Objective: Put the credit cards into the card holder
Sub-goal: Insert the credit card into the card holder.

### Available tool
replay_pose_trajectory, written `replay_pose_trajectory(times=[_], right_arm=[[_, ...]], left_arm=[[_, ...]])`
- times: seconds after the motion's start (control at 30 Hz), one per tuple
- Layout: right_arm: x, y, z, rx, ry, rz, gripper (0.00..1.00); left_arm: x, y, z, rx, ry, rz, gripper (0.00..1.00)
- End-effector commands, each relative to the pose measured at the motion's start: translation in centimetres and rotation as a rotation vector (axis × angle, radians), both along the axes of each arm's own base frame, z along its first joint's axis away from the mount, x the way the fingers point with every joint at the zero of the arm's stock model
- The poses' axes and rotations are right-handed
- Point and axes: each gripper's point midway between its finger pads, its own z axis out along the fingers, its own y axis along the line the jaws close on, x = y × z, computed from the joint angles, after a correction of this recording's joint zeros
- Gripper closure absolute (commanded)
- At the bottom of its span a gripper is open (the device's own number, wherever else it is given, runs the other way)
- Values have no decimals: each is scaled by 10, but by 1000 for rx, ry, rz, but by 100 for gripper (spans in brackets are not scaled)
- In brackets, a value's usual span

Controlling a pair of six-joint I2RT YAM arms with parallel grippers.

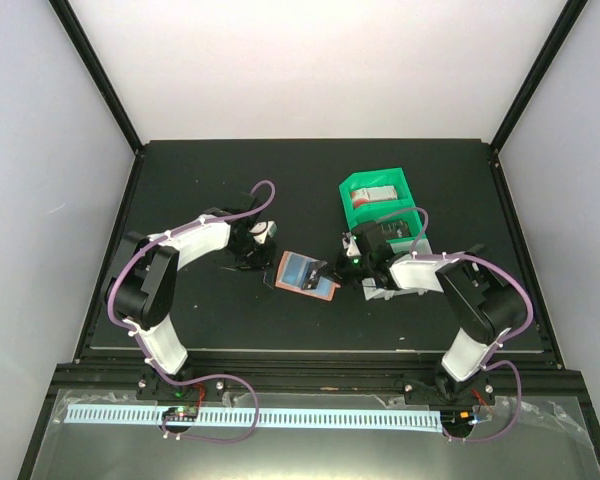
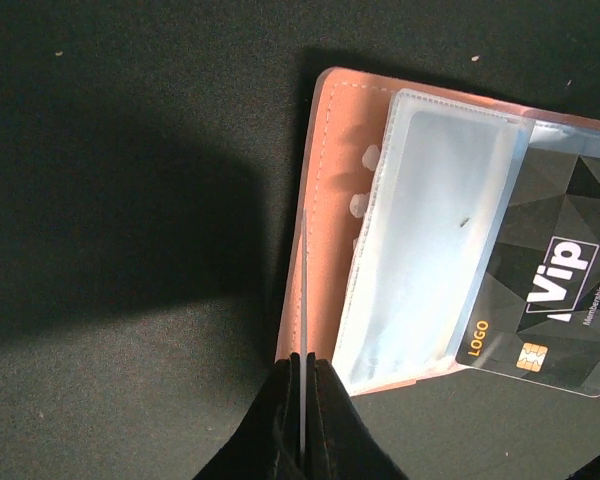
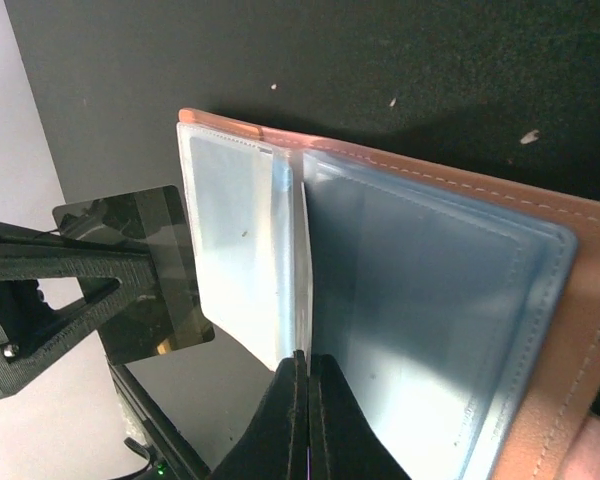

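Two dark cards [image 2: 565, 270], at open card holder [image 2: 338, 170]

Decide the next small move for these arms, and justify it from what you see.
Probably nudge the dark plastic VIP credit card deeper into the clear plastic sleeve of the salmon leather-like card holder. Most of the card sticks out past the sleeve's mouth, while the right gripper is pinched shut on it and the left gripper on another dark card.
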Motion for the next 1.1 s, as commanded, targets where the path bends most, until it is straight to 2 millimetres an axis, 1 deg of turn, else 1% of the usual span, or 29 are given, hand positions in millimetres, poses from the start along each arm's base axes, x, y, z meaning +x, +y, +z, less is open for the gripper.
replay_pose_trajectory(times=[0.0,0.23,0.47,0.63,0.77,1.07], right_arm=[[3,2,-4,8,-14,-17,99],[5,10,5,81,-27,-16,99],[4,9,20,124,-80,-23,99],[4,11,26,140,-95,-11,99],[5,11,23,135,-92,-13,99],[7,14,4,115,-55,-17,99]], left_arm=[[-4,-2,-2,-5,15,-22,98],[-5,-3,-3,-4,23,-29,99],[-3,-2,-1,4,14,-25,99],[-2,-1,2,11,0,-23,98],[-2,0,2,11,-1,-24,99],[-4,0,-1,12,11,-25,98]])
